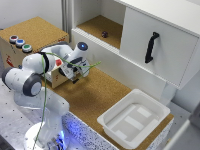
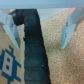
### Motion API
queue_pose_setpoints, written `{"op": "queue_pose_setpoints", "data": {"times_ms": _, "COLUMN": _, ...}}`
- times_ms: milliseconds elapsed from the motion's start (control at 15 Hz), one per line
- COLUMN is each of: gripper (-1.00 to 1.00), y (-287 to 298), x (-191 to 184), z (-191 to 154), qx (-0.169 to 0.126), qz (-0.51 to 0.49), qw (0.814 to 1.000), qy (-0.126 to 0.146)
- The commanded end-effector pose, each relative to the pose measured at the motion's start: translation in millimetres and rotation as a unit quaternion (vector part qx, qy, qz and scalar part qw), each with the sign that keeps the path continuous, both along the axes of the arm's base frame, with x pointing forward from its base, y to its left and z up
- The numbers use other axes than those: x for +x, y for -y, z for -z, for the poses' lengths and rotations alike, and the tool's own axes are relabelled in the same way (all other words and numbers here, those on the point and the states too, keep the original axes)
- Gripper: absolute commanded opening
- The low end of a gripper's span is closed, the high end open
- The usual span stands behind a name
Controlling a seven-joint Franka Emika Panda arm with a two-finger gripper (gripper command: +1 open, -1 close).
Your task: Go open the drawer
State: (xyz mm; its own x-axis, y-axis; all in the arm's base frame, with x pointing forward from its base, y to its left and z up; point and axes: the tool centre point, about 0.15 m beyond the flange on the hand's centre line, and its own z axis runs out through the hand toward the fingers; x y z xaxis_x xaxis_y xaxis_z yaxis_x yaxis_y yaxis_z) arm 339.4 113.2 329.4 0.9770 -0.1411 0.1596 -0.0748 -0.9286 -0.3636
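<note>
The drawer belongs to the cork-topped wooden box (image 1: 37, 32) at the exterior view's left. Its front faces the cork table, mostly hidden by my arm. My gripper (image 1: 76, 74) is pressed up to that front. In the wrist view the gripper (image 2: 39, 44) is open, with its two fingers (image 2: 11, 30) on either side of the drawer's black bar handle (image 2: 31, 47). The handle lies between the jaws, closer to one finger. I cannot tell whether it touches that finger. The drawer looks closed.
Three coloured buttons (image 1: 20, 42) sit on the box top. A white cabinet with a black door handle (image 1: 151, 47) and an open shelf holding a small dark object (image 1: 104, 34) stands behind. A white tray (image 1: 134, 117) lies on the cork tabletop (image 1: 95, 95).
</note>
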Motion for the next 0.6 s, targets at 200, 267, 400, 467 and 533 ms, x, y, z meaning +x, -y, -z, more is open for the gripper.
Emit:
{"op": "queue_pose_setpoints", "data": {"times_ms": 200, "gripper": 1.00, "y": -36, "x": -21, "z": -126, "qx": -0.120, "qz": -0.047, "qw": 0.989, "qy": 0.073}}
{"op": "queue_pose_setpoints", "data": {"times_ms": 267, "gripper": 1.00, "y": -48, "x": -26, "z": -146, "qx": -0.134, "qz": -0.059, "qw": 0.985, "qy": 0.096}}
{"op": "queue_pose_setpoints", "data": {"times_ms": 400, "gripper": 1.00, "y": -78, "x": -33, "z": -170, "qx": -0.147, "qz": -0.099, "qw": 0.978, "qy": 0.110}}
{"op": "queue_pose_setpoints", "data": {"times_ms": 467, "gripper": 1.00, "y": -93, "x": -36, "z": -178, "qx": -0.151, "qz": -0.118, "qw": 0.974, "qy": 0.117}}
{"op": "queue_pose_setpoints", "data": {"times_ms": 533, "gripper": 1.00, "y": -108, "x": -39, "z": -183, "qx": -0.154, "qz": -0.134, "qw": 0.972, "qy": 0.120}}
